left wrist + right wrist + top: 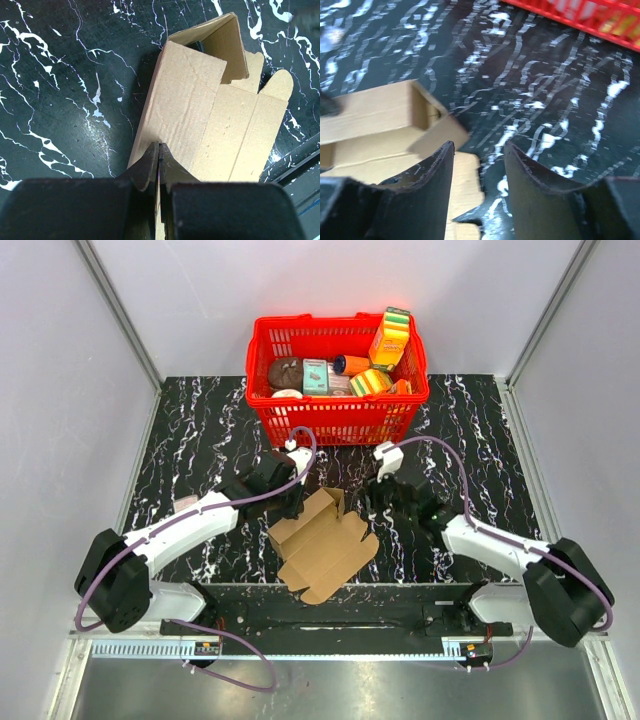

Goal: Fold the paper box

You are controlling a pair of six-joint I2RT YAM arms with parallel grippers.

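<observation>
Clenched black fingers (147, 167) of the left gripper (159, 150) fill the bottom of the left wrist view. Their tips are pressed together, and a thin sliver of brown card shows pinched in the hairline gap between them. What they grasp is the paper box (190, 110), a plain brown die-cut cardboard sheet with flaps and creases, only partly formed. One long panel is folded over, and the end farthest from those fingers stands open as a hollow rectangular mouth. Flatter panels and a rounded tab spread out beside it.

From above, the paper box lies slantwise on the black, white-veined marble-look table (200, 440), and the left gripper holds its left edge. The right gripper (479, 147) hangs at the box's far right corner with its jaws released. Its two dark curved fingers stand well apart with only bare table and part of a box flap showing between them. The left one of those fingers overlaps a loose corner flap of the box in the right wrist view; whether it touches the flap I cannot tell.

Beyond the box's far side, apart from it, stands a red plastic lattice basket (335, 422) holding colourful printed packages (390, 338) and a dark brown rounded lump (285, 371). On the box's near side sit both arm bases.
</observation>
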